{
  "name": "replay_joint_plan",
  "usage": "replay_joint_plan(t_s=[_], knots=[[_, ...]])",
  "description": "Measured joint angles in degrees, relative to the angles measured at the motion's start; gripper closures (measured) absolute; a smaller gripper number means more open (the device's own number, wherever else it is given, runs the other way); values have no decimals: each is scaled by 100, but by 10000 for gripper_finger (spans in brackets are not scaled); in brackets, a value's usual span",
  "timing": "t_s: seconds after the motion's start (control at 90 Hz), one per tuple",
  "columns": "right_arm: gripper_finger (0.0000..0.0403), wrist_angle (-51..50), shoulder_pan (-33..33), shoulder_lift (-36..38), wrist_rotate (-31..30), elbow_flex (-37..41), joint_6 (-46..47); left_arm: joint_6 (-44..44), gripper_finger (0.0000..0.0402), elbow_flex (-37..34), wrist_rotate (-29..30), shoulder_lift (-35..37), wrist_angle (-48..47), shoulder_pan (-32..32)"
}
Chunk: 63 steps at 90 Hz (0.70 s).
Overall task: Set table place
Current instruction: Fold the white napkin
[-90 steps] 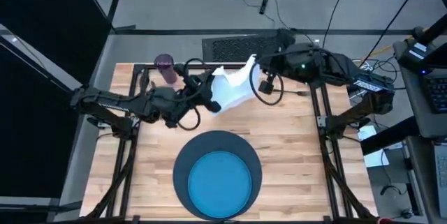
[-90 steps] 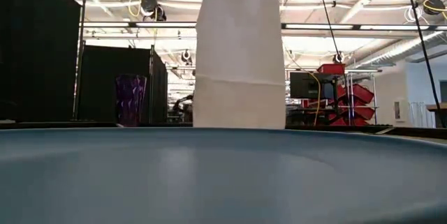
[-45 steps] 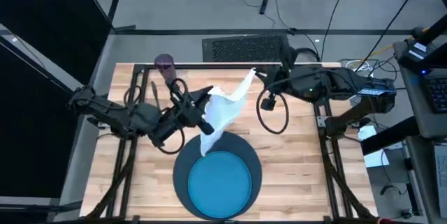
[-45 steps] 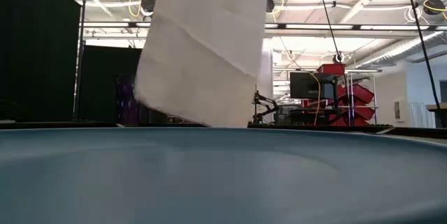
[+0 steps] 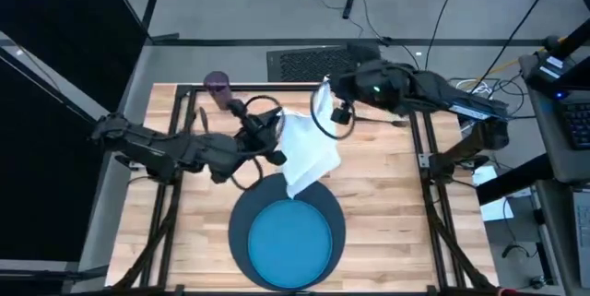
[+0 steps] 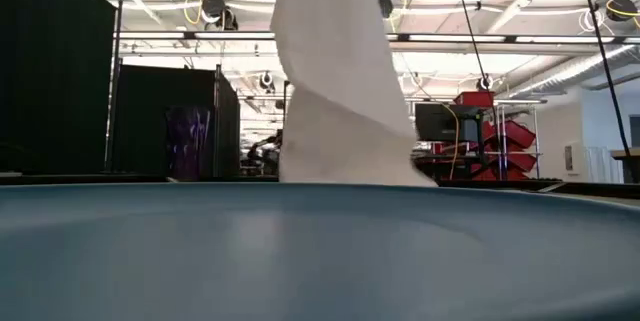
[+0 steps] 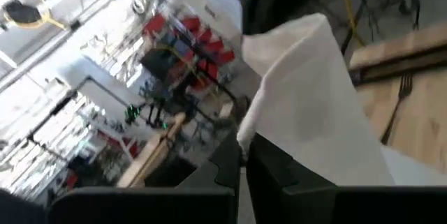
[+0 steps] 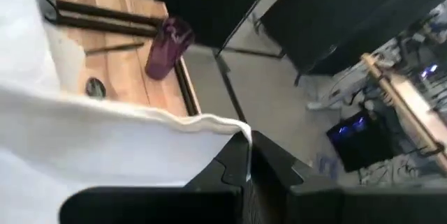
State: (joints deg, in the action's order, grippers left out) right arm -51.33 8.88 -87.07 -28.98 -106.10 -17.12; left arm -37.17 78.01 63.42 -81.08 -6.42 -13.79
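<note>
Holding the white napkin (image 5: 306,148) aloft between them, the left gripper (image 5: 275,139) and right gripper (image 5: 323,96) each pinch an edge, likely to spread it; it hangs below their fingers, beyond the blue plate (image 5: 290,241).

table (image 5: 387,204): light wood | mat (image 5: 241,227) near edge | purple cup (image 5: 218,84) far-left corner

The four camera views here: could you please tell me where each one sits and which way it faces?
High: overhead, looking down on the table, both arms, the napkin.
Low: table height, looking level across the plate; no arm shows.
Left wrist: on the left arm, its left gripper pinching the napkin.
Right wrist: likewise, right gripper, cup.
All share the napkin.
</note>
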Motion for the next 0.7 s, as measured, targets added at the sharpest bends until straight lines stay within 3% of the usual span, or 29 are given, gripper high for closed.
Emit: replay_joint_plan(t_s=[0.267,0.7], knots=[[403,-83,872,-553,925,4,12,1364,401,-485,-183,0,-1190,575],[403,-632,1487,-1132,1966,546,243,2810,401,-1683,-1052,0,-1403,999]])
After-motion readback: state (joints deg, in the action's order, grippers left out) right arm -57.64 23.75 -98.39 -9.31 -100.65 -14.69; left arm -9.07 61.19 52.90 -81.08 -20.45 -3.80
